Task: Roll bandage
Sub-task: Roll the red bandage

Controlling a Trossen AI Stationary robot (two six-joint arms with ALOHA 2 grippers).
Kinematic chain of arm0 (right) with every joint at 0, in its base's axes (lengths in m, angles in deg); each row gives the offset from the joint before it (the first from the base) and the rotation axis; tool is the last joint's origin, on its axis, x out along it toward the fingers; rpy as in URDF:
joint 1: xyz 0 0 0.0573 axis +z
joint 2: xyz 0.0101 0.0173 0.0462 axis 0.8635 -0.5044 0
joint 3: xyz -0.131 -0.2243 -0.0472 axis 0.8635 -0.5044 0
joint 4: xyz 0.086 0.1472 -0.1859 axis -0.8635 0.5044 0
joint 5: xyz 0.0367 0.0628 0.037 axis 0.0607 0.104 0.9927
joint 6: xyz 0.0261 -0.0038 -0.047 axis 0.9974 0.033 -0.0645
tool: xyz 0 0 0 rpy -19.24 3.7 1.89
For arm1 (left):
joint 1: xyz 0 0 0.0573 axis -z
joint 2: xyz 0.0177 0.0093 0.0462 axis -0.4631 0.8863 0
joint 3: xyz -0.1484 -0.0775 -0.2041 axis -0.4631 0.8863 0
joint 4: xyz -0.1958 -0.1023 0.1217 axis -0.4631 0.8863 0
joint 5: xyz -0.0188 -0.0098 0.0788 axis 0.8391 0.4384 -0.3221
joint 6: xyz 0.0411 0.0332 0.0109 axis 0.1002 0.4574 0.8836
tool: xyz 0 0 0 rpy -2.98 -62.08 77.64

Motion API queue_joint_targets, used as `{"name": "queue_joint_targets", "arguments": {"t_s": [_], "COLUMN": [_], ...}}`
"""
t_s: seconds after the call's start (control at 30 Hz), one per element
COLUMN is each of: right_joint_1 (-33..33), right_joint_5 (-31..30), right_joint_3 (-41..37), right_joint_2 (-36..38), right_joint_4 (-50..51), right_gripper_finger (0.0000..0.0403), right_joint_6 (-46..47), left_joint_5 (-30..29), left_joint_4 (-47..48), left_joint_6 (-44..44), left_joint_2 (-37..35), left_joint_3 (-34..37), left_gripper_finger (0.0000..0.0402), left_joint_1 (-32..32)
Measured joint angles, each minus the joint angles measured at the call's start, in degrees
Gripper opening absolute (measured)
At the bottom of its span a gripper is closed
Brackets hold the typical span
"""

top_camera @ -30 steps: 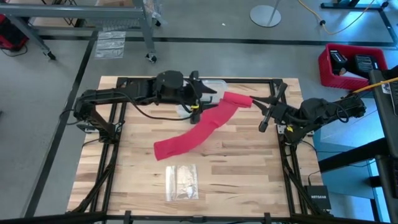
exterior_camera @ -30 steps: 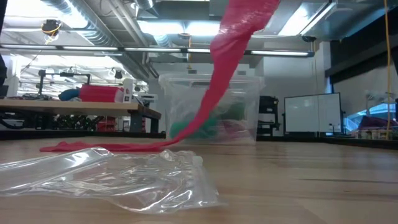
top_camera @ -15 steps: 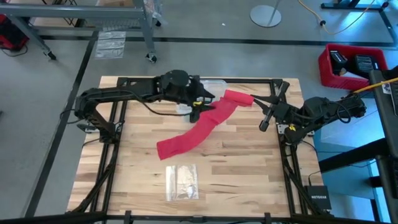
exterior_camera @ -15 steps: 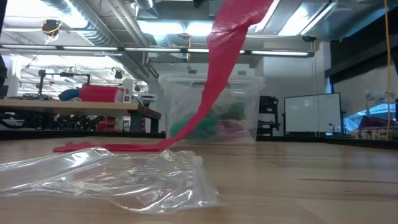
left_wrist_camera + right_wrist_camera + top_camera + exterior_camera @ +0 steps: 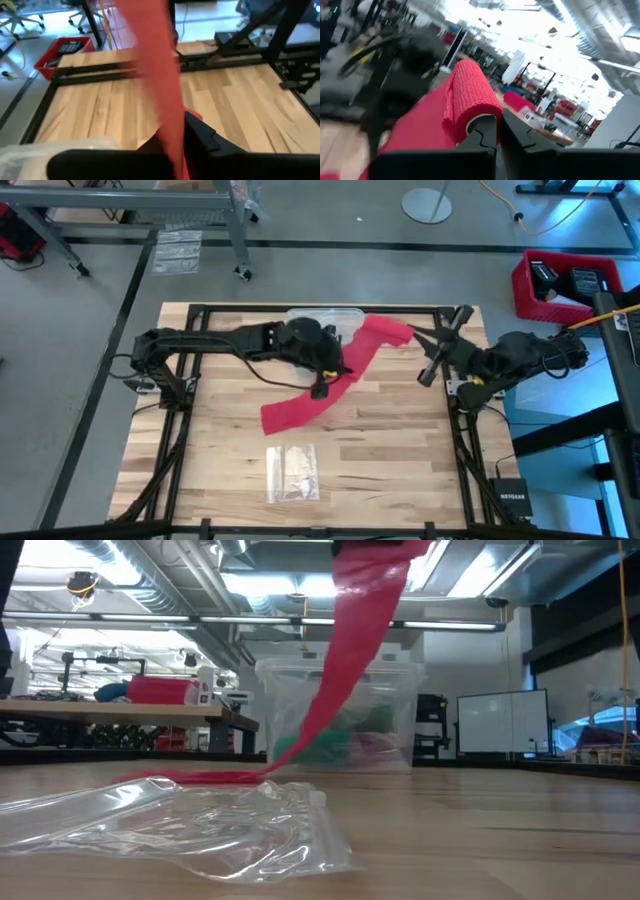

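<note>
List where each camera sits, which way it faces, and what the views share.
High view: overhead, looking straight down; both arms, left gripper and right gripper on the bandage.
Low view: table height, looking level across; bandage, plastic bag, clear box; a bit of gripper visible at the top edge.
Left wrist: past shut fingers pinching the strip.
Right wrist: past fingers holding the rolled end.
All four views show the bandage.

You've got a pale wooden table [image 5: 390,460] made of butcher-block planks, with a black frame running around its edges. Lying flat on it near the front edge is a small clear plastic bag [image 5: 293,472], crumpled and glossy in the low view. The lower end of the red bandage [image 5: 300,408] rests on the wood just behind that bag. At the far edge sits a clear plastic box [image 5: 338,716].
</note>
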Motion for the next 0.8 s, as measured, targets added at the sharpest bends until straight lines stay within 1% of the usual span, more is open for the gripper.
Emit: {"name": "queue_joint_targets", "arguments": {"t_s": [0.07, 0.17, 0.33, 0.4, 0.63, 0.8], "right_joint_1": [0.0, 0.0, 0.0, 0.0, 0.0, 0.0], "right_joint_5": [-0.6, -1.5, -1.6, -1.6, -1.6, -1.3], "right_joint_3": [0.0, 1.1, 3.8, 5.0, 8.1, 9.5], "right_joint_2": [0.0, 0.0, 0.0, 0.0, -0.1, -0.1], "right_joint_4": [-2.6, -3.0, -2.9, -3.0, -2.8, -3.2], "right_gripper_finger": [0.0007, 0.0007, 0.0007, 0.0007, 0.0007, 0.0007], "right_joint_6": [-2.0, -4.2, -5.8, -6.7, -9.4, -9.4], "left_joint_5": [-0.1, -0.4, -4.3, -4.8, -5.0, -5.0], "left_joint_4": [-0.3, 0.9, 2.3, 2.3, 1.2, 0.9], "left_joint_6": [-0.2, -0.3, 0.1, 0.0, -1.3, -1.7], "left_joint_2": [1.1, 3.1, 5.3, 6.1, 9.0, 11.2], "left_joint_3": [-0.1, -0.1, 0.0, -0.1, -0.1, 0.0], "left_gripper_finger": [0.0003, 0.0001, 0.0001, 0.0001, 0.0001, 0.0001], "left_joint_1": [0.6, 1.4, 2.6, 2.6, 3.1, 3.8]}}
